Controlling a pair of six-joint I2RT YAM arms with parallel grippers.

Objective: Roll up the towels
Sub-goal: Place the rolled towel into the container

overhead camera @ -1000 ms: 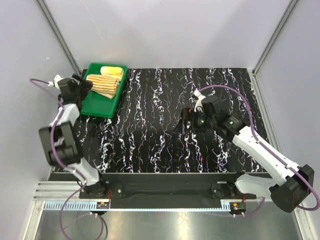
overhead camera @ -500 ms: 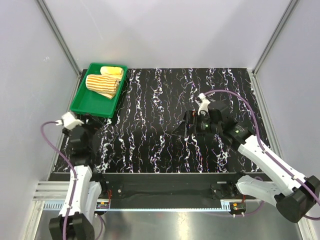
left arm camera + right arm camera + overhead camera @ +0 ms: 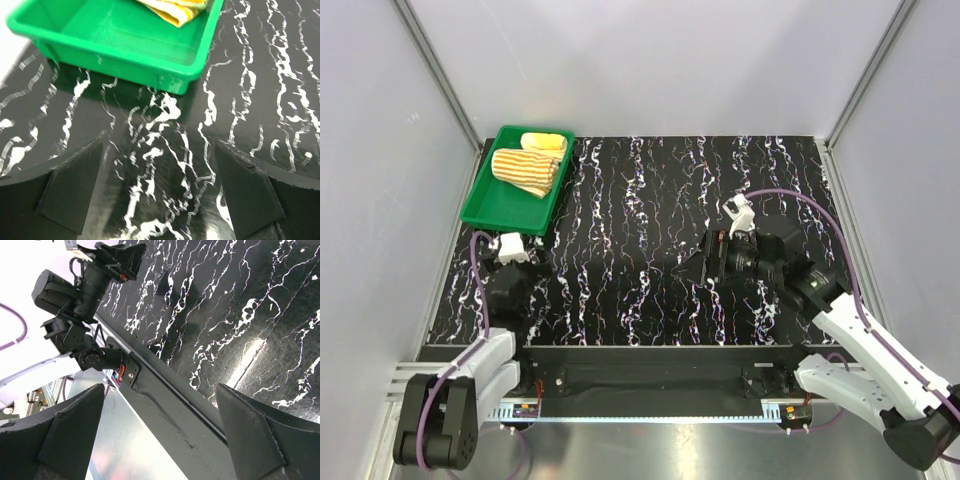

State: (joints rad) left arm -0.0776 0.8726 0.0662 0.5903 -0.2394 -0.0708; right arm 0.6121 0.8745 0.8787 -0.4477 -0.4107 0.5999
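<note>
**A:** What is the left gripper (image 3: 160, 165) doing?

**B:** Its two black fingers stand wide apart, and only tabletop shows between them. It hangs low just in front of the near end of the shallow green plastic tray (image 3: 498, 212), pointing straight at it.

**A:** And the right gripper (image 3: 708, 262)?

**B:** Its fingers are spread wide too, gripping nothing. It is well to the right of the tray, over the middle of the black, white-veined marble-patterned tabletop (image 3: 640, 200). It is turned on its side and aimed back toward the tray's side. Its wrist camera looks along the tabletop's near edge and catches the left arm (image 3: 75, 285).

**A:** Where are the towels?

**B:** Both lie inside the tray, at its far end. The orange-and-cream striped cloth towel (image 3: 523, 170) lies bundled across the tray. The plain pale yellow cloth towel (image 3: 544, 143) sits just behind it in the far right corner, touching it.

**A:** Are they rolled?

**B:** Both are compact bundles, but I cannot tell whether they are rolled or folded. Neither gripper touches them.
</note>
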